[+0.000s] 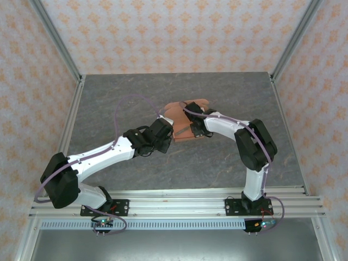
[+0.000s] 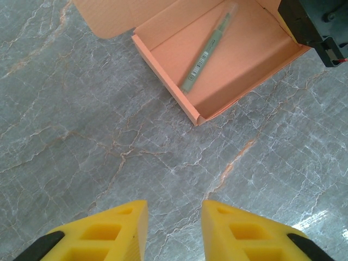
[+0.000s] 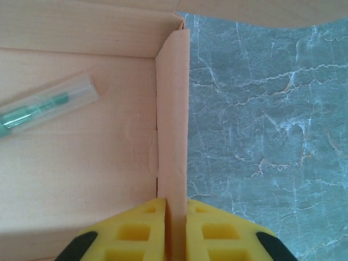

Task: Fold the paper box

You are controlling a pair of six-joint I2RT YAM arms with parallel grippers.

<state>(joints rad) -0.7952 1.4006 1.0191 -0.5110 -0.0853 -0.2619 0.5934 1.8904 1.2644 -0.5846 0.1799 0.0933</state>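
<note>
The paper box (image 1: 177, 115) is salmon-orange card, standing as an open tray with raised walls in the middle of the table. In the left wrist view the paper box (image 2: 239, 65) lies ahead, its lid flap folded back beyond it. My right gripper (image 3: 175, 213) is shut on the box's side wall (image 3: 173, 136), one finger inside and one outside. That gripper (image 1: 197, 128) sits at the box's right end. My left gripper (image 2: 174, 217) is open over bare table, short of the box's near corner, with nothing between its fingers.
A thin grey-green stick (image 2: 209, 46) lies inside the tray, its clear end (image 3: 51, 104) near the held wall. The grey marbled table (image 1: 136, 92) has metal rails on its left and right edges and along the front by the arm bases.
</note>
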